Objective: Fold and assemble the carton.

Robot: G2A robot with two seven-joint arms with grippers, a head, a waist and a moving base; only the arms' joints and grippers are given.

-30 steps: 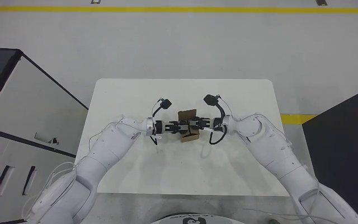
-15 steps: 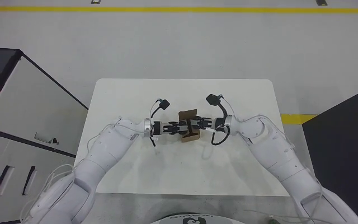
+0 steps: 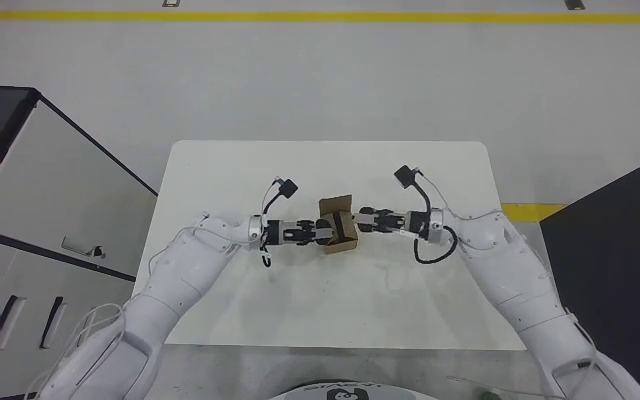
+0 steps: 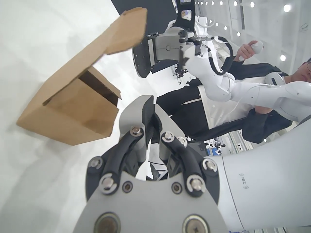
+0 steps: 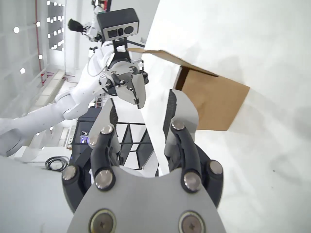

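Top view: carton (image 3: 341,238) beside left hand (image 3: 321,232)

Top view: inside of the small brown cardboard carton (image 3: 338,228) too small to tell; contact with the left claw (image 3: 323,232) at its 9 o'clock side undeterminable. Right wrist view: one finger (image 5: 182,107) of the right claw (image 5: 142,101) covers a carton corner. Left wrist view: the raised flap (image 4: 126,30) hides part of the right claw.

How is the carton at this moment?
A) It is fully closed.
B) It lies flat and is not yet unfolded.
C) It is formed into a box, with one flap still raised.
C: the carton stands as a box on the table, and its flap sticks up over the dark opening.
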